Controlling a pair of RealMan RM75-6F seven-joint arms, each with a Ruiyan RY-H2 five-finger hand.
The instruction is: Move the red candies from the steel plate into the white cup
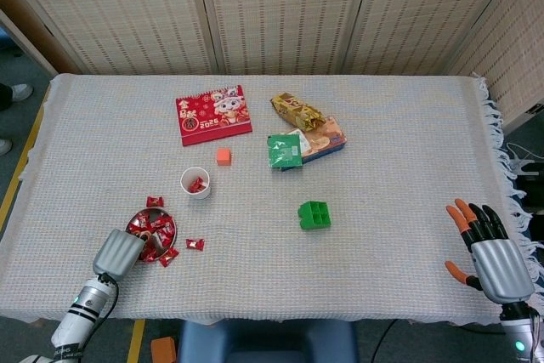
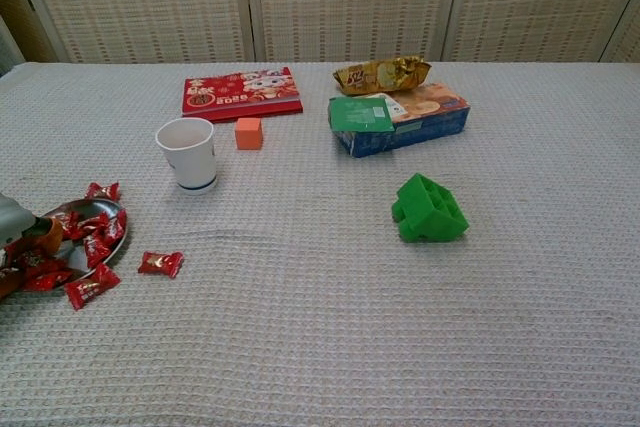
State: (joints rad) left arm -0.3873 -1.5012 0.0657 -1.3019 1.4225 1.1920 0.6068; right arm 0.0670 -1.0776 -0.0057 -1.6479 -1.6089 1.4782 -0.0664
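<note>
Calendar (image 1: 213,114) reads 2025; left hand (image 1: 119,252) fingers' grasp unclear; right hand (image 1: 490,253) released.

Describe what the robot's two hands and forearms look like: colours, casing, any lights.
Both hands have a smooth grey metallic back shell. The right hand shows black fingers with orange tips and an orange thumb. The left hand joins a silver-white forearm with black bands and a small green light; a green light also shows below the right wrist.

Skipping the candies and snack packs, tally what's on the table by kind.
Blocks: 2, orange cube and green block
White cup: 1
Steel plate: 1
Red calendar: 1
Total: 5
</note>
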